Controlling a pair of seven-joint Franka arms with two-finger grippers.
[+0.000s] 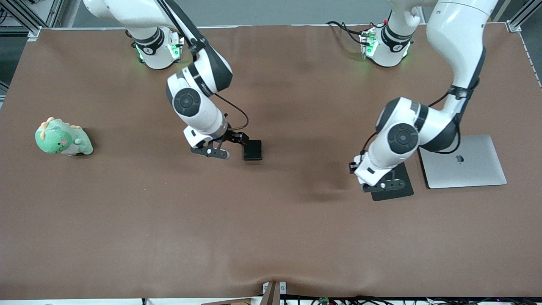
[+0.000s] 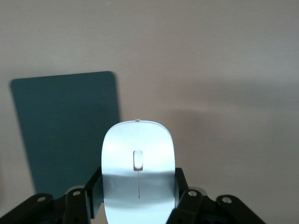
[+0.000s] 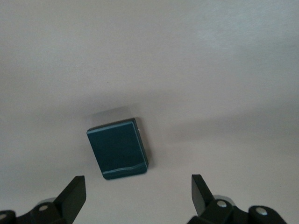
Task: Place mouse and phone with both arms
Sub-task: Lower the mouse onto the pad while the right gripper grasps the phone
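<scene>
We read the right gripper (image 3: pixel 135 196), jaws spread wide and empty, poised over the small matte black slab phone (image 1: pixel 253 150), well apart from the flat black mouse pad (image 1: pixel 404 192). Left gripper (image 2: pixel 138 198) clamps the slim white oval mouse (image 2: pixel 138 175) above that pad; we judge lowering, then release, comes next.

A slim white computer mouse (image 2: pixel 138 170) with a thin grey centre line and a small scroll button is held off the table, gripped at its sides, above the edge of a flat black mouse pad (image 2: pixel 67 135) beside a closed silver laptop (image 1: pixel 463 162). A small matte black phone (image 1: pixel 252 150), a rounded-corner rectangular slab, lies flat on the brown table (image 1: pixel 271 228) toward the right arm's end, well apart from the mouse.
</scene>
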